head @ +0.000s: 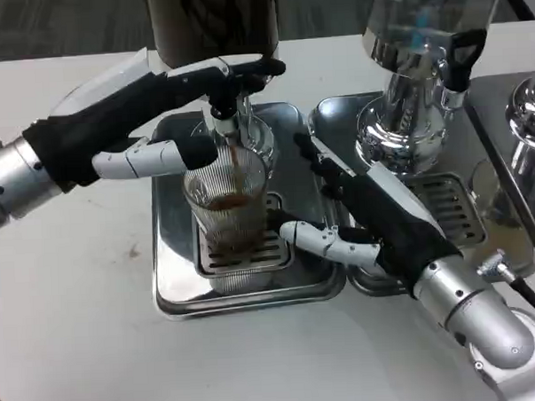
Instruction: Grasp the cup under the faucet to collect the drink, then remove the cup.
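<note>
A ribbed glass cup (228, 211) stands mid-tray (174, 293) under the faucet (224, 109), dark drink streaming in. The left hand (188, 111) presses the faucet lever; the right hand (339, 215), fingers spread, hovers beside the cup. Filling step; next likely release, grasp, lift away.

left hand (148, 99) raised, right hand (366, 209) fingers spread

Faucet (224, 109) directly above cup (228, 207), second dispenser (415, 114) crowding right, open table (76, 289) left
</note>
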Tool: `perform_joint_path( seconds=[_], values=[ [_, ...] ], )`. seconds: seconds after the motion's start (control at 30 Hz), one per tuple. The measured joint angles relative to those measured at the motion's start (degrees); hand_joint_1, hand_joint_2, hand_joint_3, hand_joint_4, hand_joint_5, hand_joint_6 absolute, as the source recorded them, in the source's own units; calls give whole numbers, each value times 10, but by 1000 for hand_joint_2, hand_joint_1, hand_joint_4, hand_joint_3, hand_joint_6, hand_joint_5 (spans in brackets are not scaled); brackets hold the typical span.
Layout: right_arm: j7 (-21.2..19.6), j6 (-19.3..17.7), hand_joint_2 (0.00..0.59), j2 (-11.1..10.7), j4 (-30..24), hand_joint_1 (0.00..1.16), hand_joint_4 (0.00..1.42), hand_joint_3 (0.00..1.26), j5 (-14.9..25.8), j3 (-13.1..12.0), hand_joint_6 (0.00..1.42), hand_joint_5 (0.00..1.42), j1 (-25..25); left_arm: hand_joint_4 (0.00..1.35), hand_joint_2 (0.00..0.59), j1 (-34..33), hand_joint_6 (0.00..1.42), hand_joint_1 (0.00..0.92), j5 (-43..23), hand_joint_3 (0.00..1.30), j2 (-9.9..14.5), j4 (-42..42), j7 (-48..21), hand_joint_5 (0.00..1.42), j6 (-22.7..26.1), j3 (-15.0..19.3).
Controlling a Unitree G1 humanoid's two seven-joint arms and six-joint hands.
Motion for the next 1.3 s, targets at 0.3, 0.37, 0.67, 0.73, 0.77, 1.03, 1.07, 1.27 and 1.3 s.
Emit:
perform_joint_path(
  seconds=[0.3, 0.37, 0.67, 0.73, 0.77, 1.03, 1.07, 1.27, 1.3],
  values=[
    [0, 0, 244, 8, 31, 549, 0, 0, 14, 0, 76, 0, -30, 101, 68, 1, 150, 0, 0, 165, 3, -2, 4, 150, 0, 0],
    [0, -1, 244, 10, 36, 548, 0, 0, 16, 0, 77, 0, -33, 101, 68, 2, 150, 0, 0, 165, 4, -2, 5, 150, 0, 0],
    [0, -3, 244, 16, 58, 546, 0, 0, 25, 0, 83, 0, -52, 101, 68, 4, 150, 0, -4, 165, 7, -2, 5, 150, 9, 8],
    [0, -7, 244, 19, 68, 546, 0, 0, 27, 0, 86, 0, -58, 101, 69, 4, 150, 0, -6, 166, 7, -1, 5, 150, 14, 12],
    [0, -7, 244, 21, 71, 545, 0, 0, 28, 1, 88, 0, -61, 101, 71, 5, 150, 0, -7, 168, 7, -1, 5, 150, 18, 15],
    [0, -23, 244, 26, 101, 545, 0, 0, 39, 2, 93, 0, -81, 118, 79, 10, 161, 0, -19, 185, 7, 4, 5, 152, 43, 37],
    [1, -27, 244, 26, 108, 543, 0, 0, 42, 2, 93, 0, -86, 120, 79, 12, 162, 0, -25, 186, 7, 6, 5, 153, 48, 45],
    [8, -39, 244, 29, 137, 504, 0, 0, 59, 2, 95, 0, -96, 123, 79, 16, 164, 0, -47, 187, 7, 8, 18, 153, 71, 78],
    [10, -42, 242, 31, 141, 504, 0, 0, 60, 2, 95, 0, -98, 123, 79, 18, 164, 0, -49, 187, 7, 8, 18, 153, 76, 84]
  ],
)
